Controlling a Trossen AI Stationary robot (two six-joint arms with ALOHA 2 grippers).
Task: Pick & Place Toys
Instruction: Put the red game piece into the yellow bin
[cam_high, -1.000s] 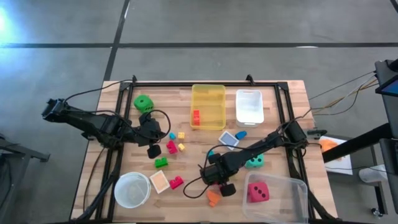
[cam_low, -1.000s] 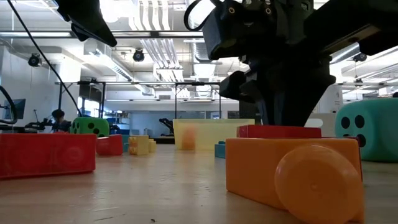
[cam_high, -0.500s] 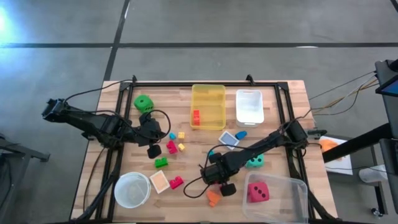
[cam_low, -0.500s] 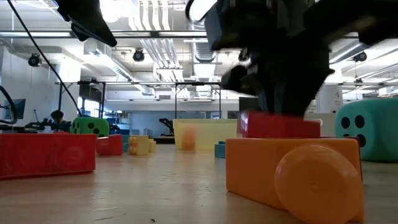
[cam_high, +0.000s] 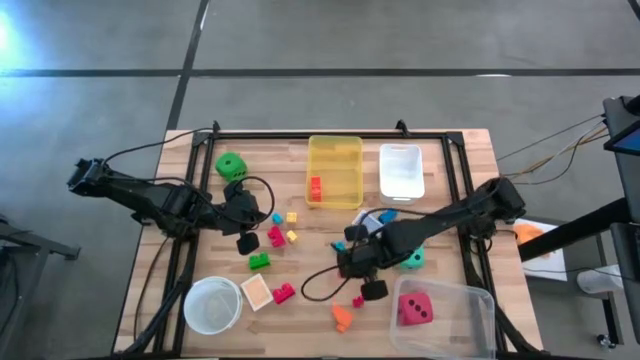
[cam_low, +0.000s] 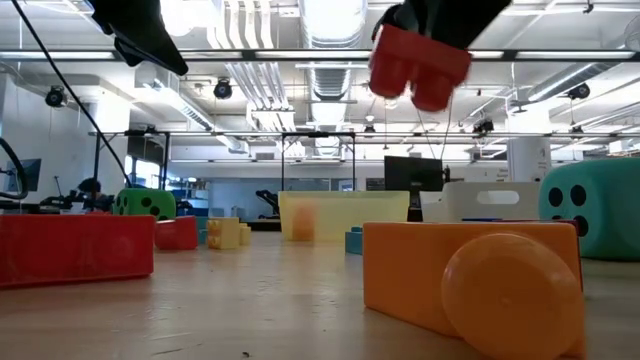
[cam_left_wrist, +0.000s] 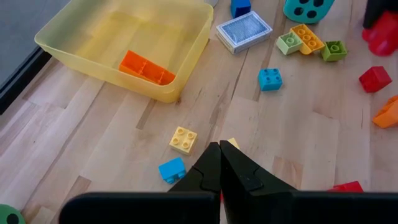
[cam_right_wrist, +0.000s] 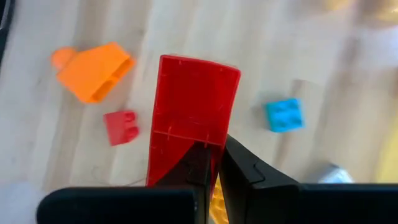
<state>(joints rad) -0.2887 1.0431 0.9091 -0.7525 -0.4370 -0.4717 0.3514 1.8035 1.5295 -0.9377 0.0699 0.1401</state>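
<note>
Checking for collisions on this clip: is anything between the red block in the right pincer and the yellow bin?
Nothing visible blocks it. The right pincer holds the red block high above the table; the small blocks lying before the yellow bin sit well below it.

2 dark jointed arms (cam_high: 150, 200), black cables looping alongside.

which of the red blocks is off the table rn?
The red block clamped in the right gripper, lifted clear of the wood. The small red piece beside the orange block lies flat on the table.
</note>
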